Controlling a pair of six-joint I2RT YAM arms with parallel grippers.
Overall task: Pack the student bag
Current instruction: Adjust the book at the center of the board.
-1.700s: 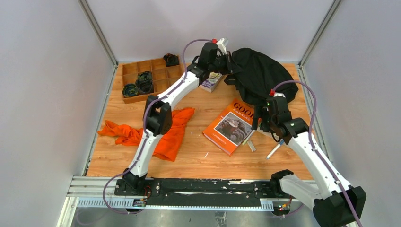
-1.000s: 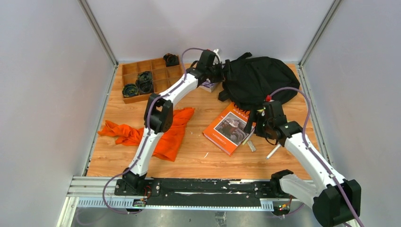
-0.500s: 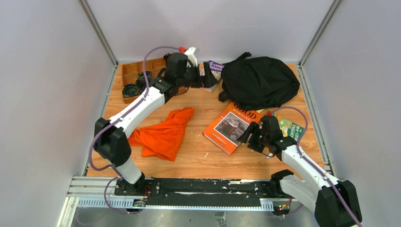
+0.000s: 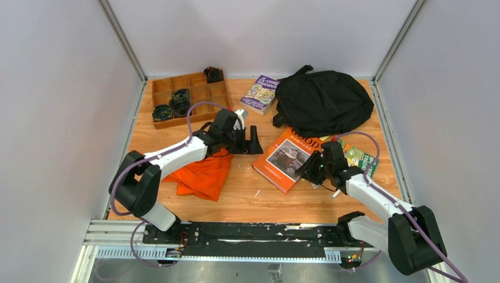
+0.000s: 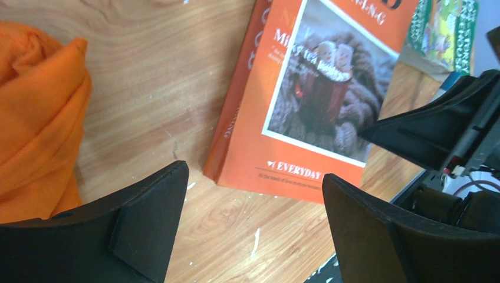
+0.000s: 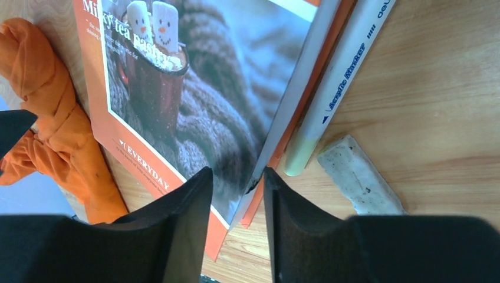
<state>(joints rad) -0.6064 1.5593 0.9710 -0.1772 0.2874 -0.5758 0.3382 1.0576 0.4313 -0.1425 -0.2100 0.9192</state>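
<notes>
The student bag (image 4: 324,101) lies flat at the table's (image 4: 247,197) one o'clock, with no opening visible to us. The orange book (image 4: 288,158) rests at its seven o'clock, face up. The right gripper (image 4: 308,167) sits low at the book's four o'clock edge, jaws drawn narrow astride it, likely to lift that side. We cannot tell whether they pinch it yet. A white pen (image 6: 339,82) lies along that edge. The left gripper (image 4: 253,142) hangs spread wide and empty at the book's nine o'clock, just past the orange cloth (image 4: 203,171), probably ready to steady it.
</notes>
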